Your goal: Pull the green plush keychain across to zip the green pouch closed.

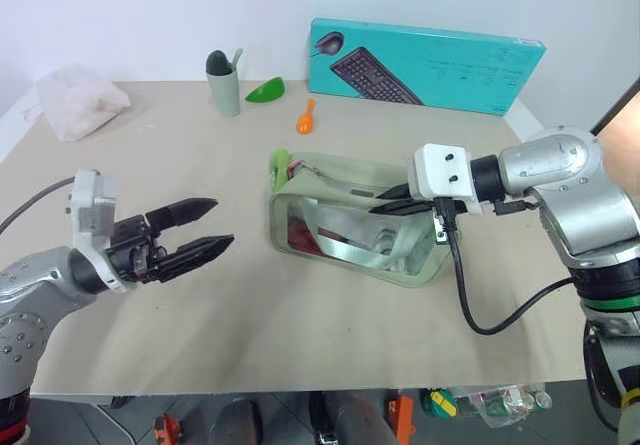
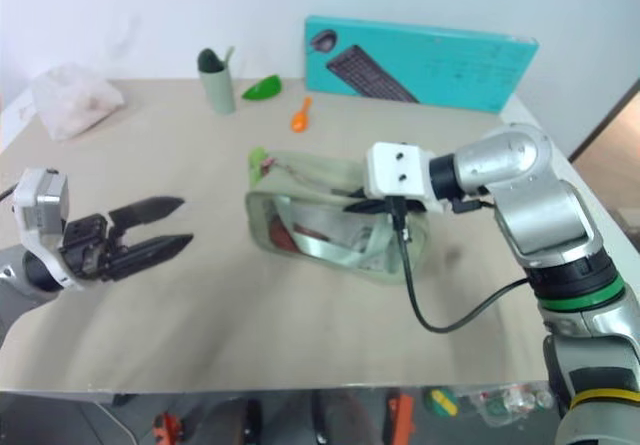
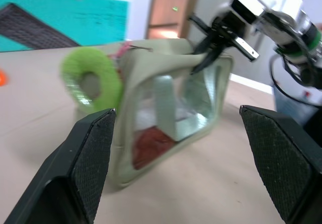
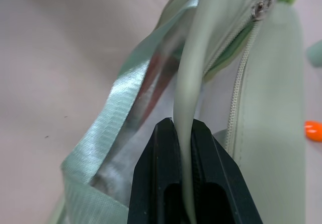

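Beige tabletop (matte), white wall

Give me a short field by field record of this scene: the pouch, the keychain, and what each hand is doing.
pouch: pale sage-green fabric pouch with clear window, on the tan table, zipper open
keychain: lime-green plush ring keychain at the pouch's end nearest the left hand, untouched
right hand: shut on a fold of the pouch's top edge
left hand: open, apart from the pouch, facing the keychain

One pouch, one keychain, one spoon, one cup
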`<act>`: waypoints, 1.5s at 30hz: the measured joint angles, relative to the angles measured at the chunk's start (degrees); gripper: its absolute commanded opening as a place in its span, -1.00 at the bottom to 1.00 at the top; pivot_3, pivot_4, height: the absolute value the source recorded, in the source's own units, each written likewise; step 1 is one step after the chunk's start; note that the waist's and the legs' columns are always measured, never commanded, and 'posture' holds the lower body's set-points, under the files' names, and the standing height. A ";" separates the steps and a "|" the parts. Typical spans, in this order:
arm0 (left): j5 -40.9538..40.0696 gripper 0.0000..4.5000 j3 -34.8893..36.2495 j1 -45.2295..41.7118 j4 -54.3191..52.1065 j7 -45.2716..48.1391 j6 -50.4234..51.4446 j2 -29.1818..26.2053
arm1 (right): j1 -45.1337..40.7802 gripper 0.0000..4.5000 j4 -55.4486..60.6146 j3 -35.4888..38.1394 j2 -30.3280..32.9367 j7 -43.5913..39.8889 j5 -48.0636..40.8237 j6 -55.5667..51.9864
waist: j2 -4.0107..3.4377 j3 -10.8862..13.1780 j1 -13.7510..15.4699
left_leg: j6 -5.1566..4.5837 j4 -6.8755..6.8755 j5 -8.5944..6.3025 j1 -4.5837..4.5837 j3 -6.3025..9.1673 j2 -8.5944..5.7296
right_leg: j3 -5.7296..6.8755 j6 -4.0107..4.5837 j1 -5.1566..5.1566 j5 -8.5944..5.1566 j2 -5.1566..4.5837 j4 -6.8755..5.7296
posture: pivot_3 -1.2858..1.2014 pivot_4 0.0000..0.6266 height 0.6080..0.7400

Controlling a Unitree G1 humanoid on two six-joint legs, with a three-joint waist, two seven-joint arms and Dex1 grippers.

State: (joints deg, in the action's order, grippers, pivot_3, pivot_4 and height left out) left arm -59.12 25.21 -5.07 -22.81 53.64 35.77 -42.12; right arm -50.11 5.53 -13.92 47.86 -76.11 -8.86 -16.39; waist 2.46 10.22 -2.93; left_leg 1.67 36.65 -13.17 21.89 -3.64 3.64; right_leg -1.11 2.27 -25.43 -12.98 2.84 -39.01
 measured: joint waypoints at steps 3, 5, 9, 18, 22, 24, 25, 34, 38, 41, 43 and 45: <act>-0.72 0.82 2.09 0.57 0.57 -0.66 -0.01 0.19 | -2.96 -0.98 -2.97 -1.91 -3.73 0.15 1.24 0.94 | 0.00 0.00 0.00 | 0.05 -0.05 0.05 -0.05 0.03 0.05 | 0.04 0.02 0.00 0.01 0.10 -0.04 | 0.03 -0.52 1.00; -1.14 0.82 2.74 0.80 0.86 -0.78 -0.01 0.20 | -4.66 -0.98 -5.12 -2.74 -5.99 0.19 2.07 2.13 | 0.00 0.01 0.19 | 0.06 -0.09 0.06 -0.04 0.08 0.06 | 0.09 0.05 0.00 -0.01 0.11 -0.04 | 0.03 -0.52 1.00; -1.62 0.82 3.49 1.34 0.84 -1.17 -0.01 0.20 | -6.09 -0.98 -7.19 -3.80 -8.41 -0.28 2.90 4.70 | 0.00 0.01 0.31 | 0.11 -0.10 0.02 0.06 0.06 0.05 | 0.11 0.18 -0.01 -0.10 0.01 -0.03 | 0.03 -0.52 1.00; -2.61 0.82 4.70 3.19 -0.06 -2.10 -0.01 0.22 | -6.09 -0.98 -7.72 -4.16 -9.59 -2.77 3.49 8.04 | 0.01 0.00 0.23 | 0.20 -0.08 -0.04 0.04 0.04 0.04 | 0.02 0.17 -0.01 -0.14 -0.12 -0.02 | 0.03 -0.52 1.00; -2.71 0.82 4.70 3.17 -0.10 -2.38 -0.01 0.22 | -6.10 -0.98 -7.70 -4.10 -11.21 -2.89 2.93 6.25 | 0.02 0.00 0.11 | 0.20 -0.10 -0.04 -0.07 0.04 0.10 | 0.03 0.20 0.00 -0.12 0.07 -0.06 | 0.03 -0.52 1.00; -2.72 0.82 4.69 3.04 -0.10 -2.51 -0.01 0.23 | -6.11 -0.98 -7.65 -4.07 -11.51 -3.05 2.56 5.49 | 0.02 0.00 0.10 | 0.21 -0.11 -0.03 -0.09 0.03 0.16 | 0.04 0.21 0.00 -0.11 0.19 -0.07 | 0.03 -0.52 1.00; -2.72 0.82 4.68 2.96 -0.09 -2.56 -0.01 0.23 | -6.11 -0.98 -7.42 -4.06 -11.56 -3.40 2.22 4.95 | 0.01 0.00 0.10 | 0.21 -0.13 -0.03 -0.10 0.04 0.21 | 0.06 0.22 0.00 -0.11 0.24 -0.07 | 0.03 -0.52 1.00; -2.70 0.82 4.32 1.86 0.62 -2.64 0.01 0.23 | -6.10 -0.98 -4.94 -4.06 -12.28 -3.24 0.09 1.92 | 0.01 0.00 0.18 | 0.21 -0.21 -0.04 -0.10 0.02 0.23 | 0.06 0.28 -0.01 -0.14 0.24 -0.07 | 0.03 -0.52 1.00; -2.66 0.82 4.00 1.46 1.19 -2.19 0.01 0.23 | -6.06 -0.98 -4.28 -4.05 -12.25 -2.60 -0.54 1.14 | 0.01 0.00 0.20 | 0.21 -0.20 -0.04 -0.07 0.02 0.14 | 0.05 0.28 -0.01 -0.14 0.09 -0.07 | 0.03 -0.52 1.00; -2.61 0.82 3.81 1.07 1.30 -1.98 0.01 0.26 | -5.06 -0.98 -2.82 -4.06 -11.97 -2.53 -0.41 1.37 | 0.02 -0.01 0.23 | 0.21 -0.19 -0.04 -0.05 0.01 0.13 | 0.05 0.27 -0.01 -0.15 0.03 -0.06 | 0.03 -0.52 1.00; -2.56 0.82 3.80 0.98 1.43 -1.95 0.01 0.27 | -4.01 -0.67 -2.12 -4.25 -11.97 -2.45 -0.33 1.45 | 0.02 0.00 0.22 | 0.21 -0.19 -0.04 -0.04 0.02 0.12 | 0.04 0.26 -0.01 -0.15 0.01 -0.05 | 0.03 -0.52 1.00; -2.51 0.82 3.79 0.94 1.44 -1.91 0.01 0.30 | -3.64 -0.39 -0.97 -4.26 -12.03 -2.30 -0.37 1.40 | 0.02 0.00 0.23 | 0.22 -0.19 -0.04 -0.03 0.02 0.12 | 0.05 0.26 -0.01 -0.15 -0.01 -0.05 | 0.03 -0.52 1.00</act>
State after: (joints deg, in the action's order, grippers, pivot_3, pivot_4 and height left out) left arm -61.62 29.00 -4.13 -21.37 51.73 35.77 -41.82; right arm -53.75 4.56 -18.18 35.83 -78.41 -9.22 -14.99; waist 2.48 10.21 -2.70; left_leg 1.88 36.45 -13.21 21.85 -3.63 3.75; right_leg -1.07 2.53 -25.44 -13.13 2.83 -39.06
